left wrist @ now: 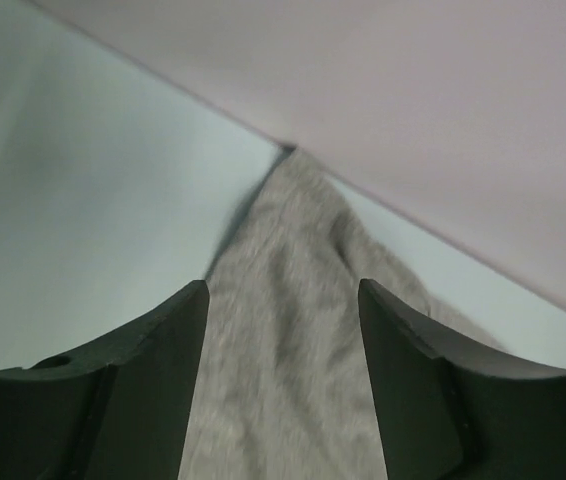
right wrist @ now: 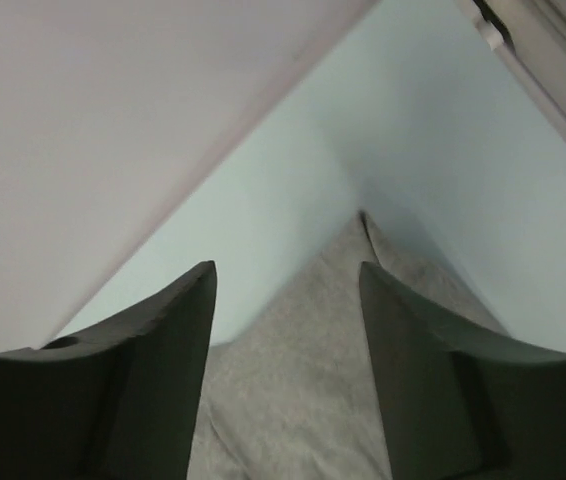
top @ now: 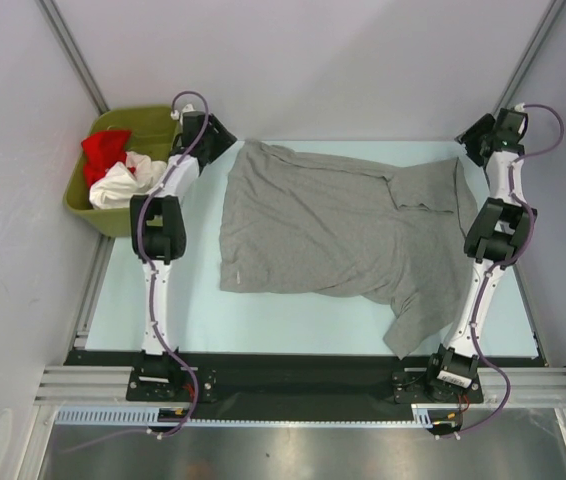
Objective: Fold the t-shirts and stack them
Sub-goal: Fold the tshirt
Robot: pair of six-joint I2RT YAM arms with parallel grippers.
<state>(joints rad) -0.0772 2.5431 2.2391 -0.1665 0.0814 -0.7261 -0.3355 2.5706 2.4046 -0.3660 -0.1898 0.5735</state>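
A large heather-grey t-shirt [top: 333, 225] lies spread and rumpled across the pale table, with one sleeve trailing towards the front right. My left gripper [top: 225, 140] is at its far left corner. In the left wrist view the gripper [left wrist: 283, 300] is open, with the grey cloth [left wrist: 303, 220] running between its fingers. My right gripper [top: 473, 142] is at the shirt's far right corner. It [right wrist: 285, 275] is open too, over a pointed corner of the cloth [right wrist: 348, 270]. A red t-shirt [top: 105, 150] and a white t-shirt [top: 123, 185] lie crumpled in the bin.
The olive-green bin [top: 83, 205] stands at the far left, beside the left arm. Grey walls close in the back and both sides. A black strip and a metal rail run along the near edge by the arm bases.
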